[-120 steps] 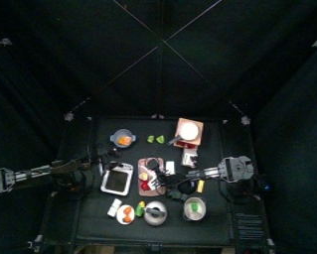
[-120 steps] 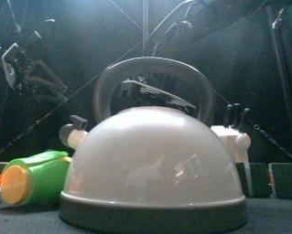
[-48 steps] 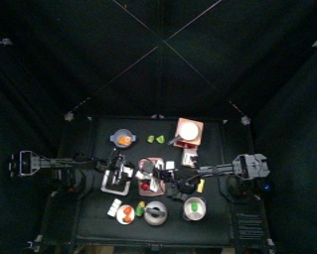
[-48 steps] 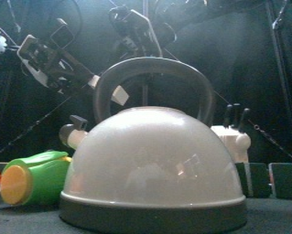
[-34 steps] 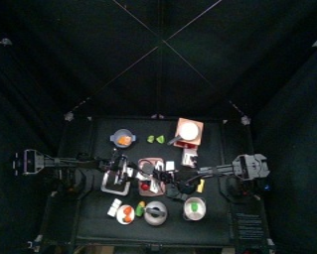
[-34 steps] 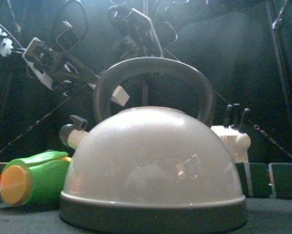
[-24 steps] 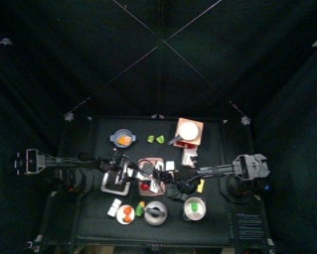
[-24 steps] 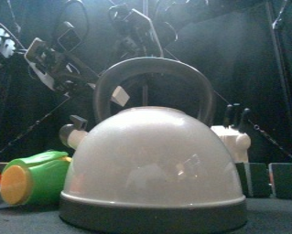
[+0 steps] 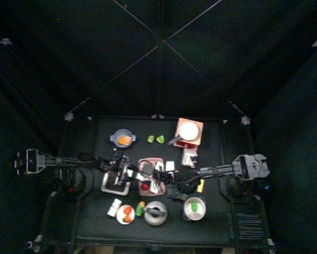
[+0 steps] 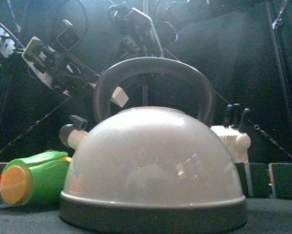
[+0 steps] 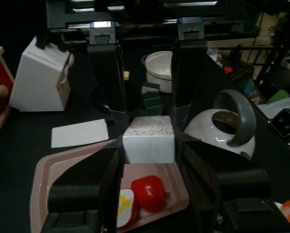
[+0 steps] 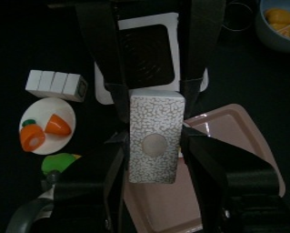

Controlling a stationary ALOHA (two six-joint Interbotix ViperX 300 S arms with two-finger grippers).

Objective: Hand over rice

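The rice is a white speckled box (image 12: 155, 136) held in the air over the pink tray (image 12: 238, 136) at the table's middle. In the right wrist view my right gripper (image 12: 155, 150) is shut on its near end, and the left arm's jaws meet its far end. In the left wrist view my left gripper (image 11: 150, 150) is shut on the box's end (image 11: 150, 138), with the right arm's jaws behind it. In the top view the two grippers meet near the box (image 9: 146, 176), left gripper (image 9: 131, 177) and right gripper (image 9: 162, 179).
A big white kettle (image 10: 155, 169) stands at the front edge, with a green and yellow toy beside it. Around the pink tray (image 9: 154, 187) are a black-and-white tray (image 9: 117, 180), a carrot plate (image 12: 47, 123), a whitish pot (image 9: 194, 209), a blue-grey bowl (image 9: 125, 140) and a red-white box (image 9: 189, 129).
Since 2.5 s ago the left arm has reached in and the right arm has risen, and they have met over the pink tray. Over the last second they have barely moved.
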